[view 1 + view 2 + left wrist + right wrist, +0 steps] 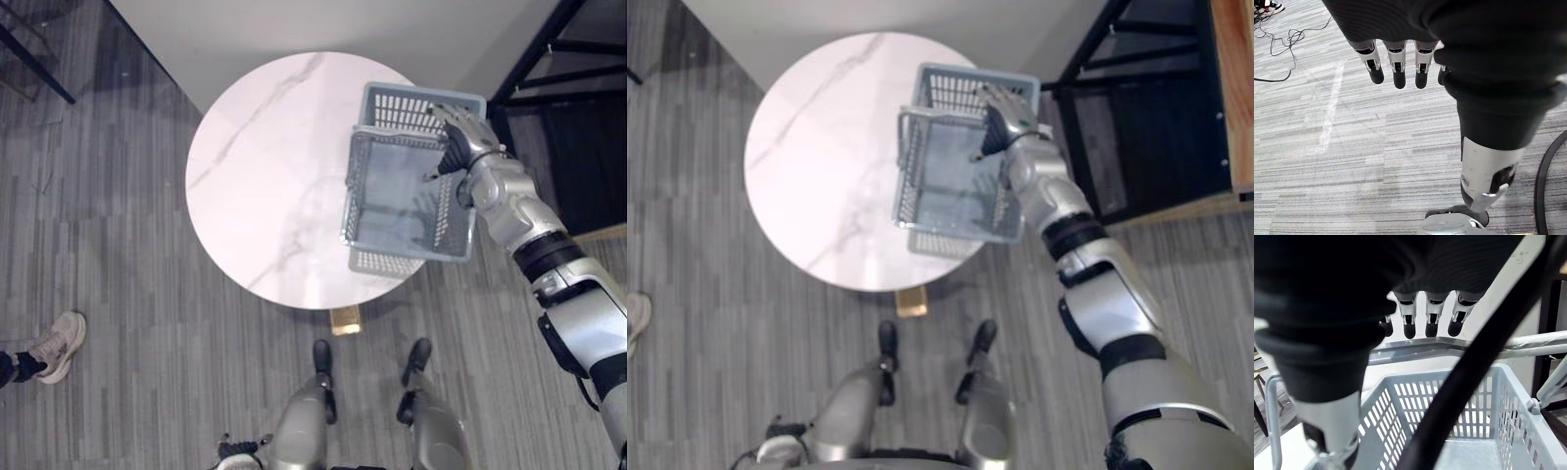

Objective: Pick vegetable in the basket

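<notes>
Round white marble table (255,176) sat at centre frame of the left eye view, on a grey striped floor (118,245). Grey plastic lattice basket (387,262) lay over the table's right part. Its right side reached past the table's edge as seen from above. Could not tell whether it rested on the top or was raised off it. The basket's bottom showed as plain grey.

Right hand (460,137) was at the basket's upper right corner, with the arm coming in from the lower right of the frame. In the right wrist view its fingers (1435,316) were straight and loosely spread, not curled round anything. The dark tips were just beside the basket's grey handle (1415,352), which ran across the frame. Contact between tips and handle could not be judged.

Left hand (1398,63) hung above table height over the floor, well apart from the table. Its fingers were relaxed, pointed downward, and held nothing.

A person's light-coloured shoe (59,343) stood at the lower left edge of the left eye view, well clear of the table.
</notes>
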